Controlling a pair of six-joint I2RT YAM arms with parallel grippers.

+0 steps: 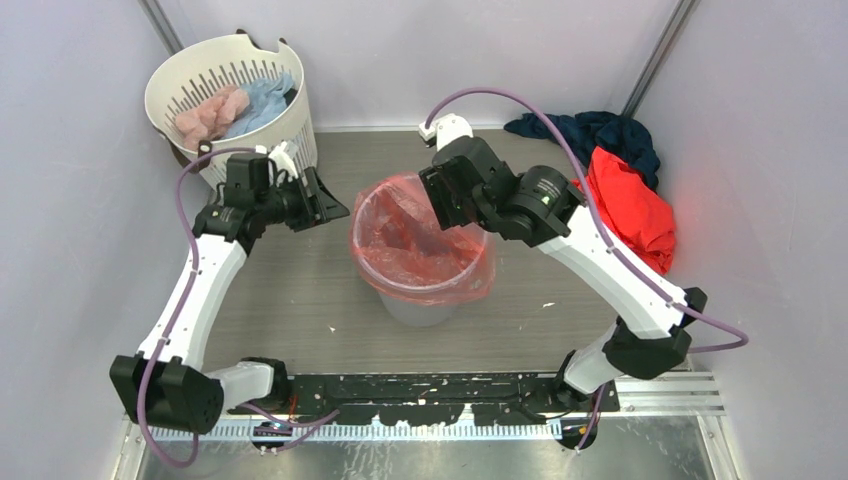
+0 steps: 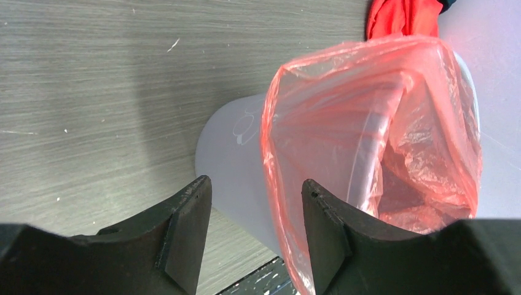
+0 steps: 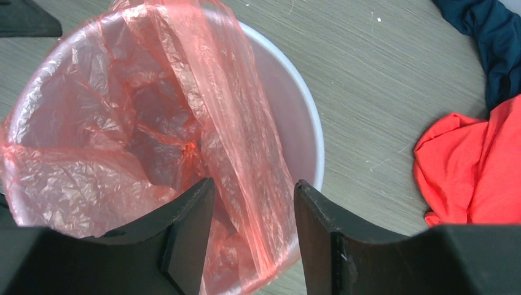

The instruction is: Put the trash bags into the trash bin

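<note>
The trash bin [image 1: 418,305] is a light grey round bin standing mid-floor. The trash bag [image 1: 420,245], thin crinkly red-pink film, lines its inside and folds over the rim. My left gripper [image 1: 335,207] hovers open just left of the bin; in the left wrist view its fingers [image 2: 184,233] frame the bin wall [image 2: 227,160] and the bag's outer edge [image 2: 368,123] without touching them. My right gripper [image 1: 440,200] hangs open over the bin's far right rim. In the right wrist view a loose band of bag film [image 3: 227,123] runs under the gap between its fingers [image 3: 319,239], not pinched.
A white slotted laundry basket [image 1: 232,60] with pink and blue cloths stands at the back left. A red-orange garment [image 1: 630,205] and a navy cloth [image 1: 600,130] lie at the right, also in the right wrist view as garment [image 3: 473,166] and cloth [image 3: 497,43]. Walls close in on both sides.
</note>
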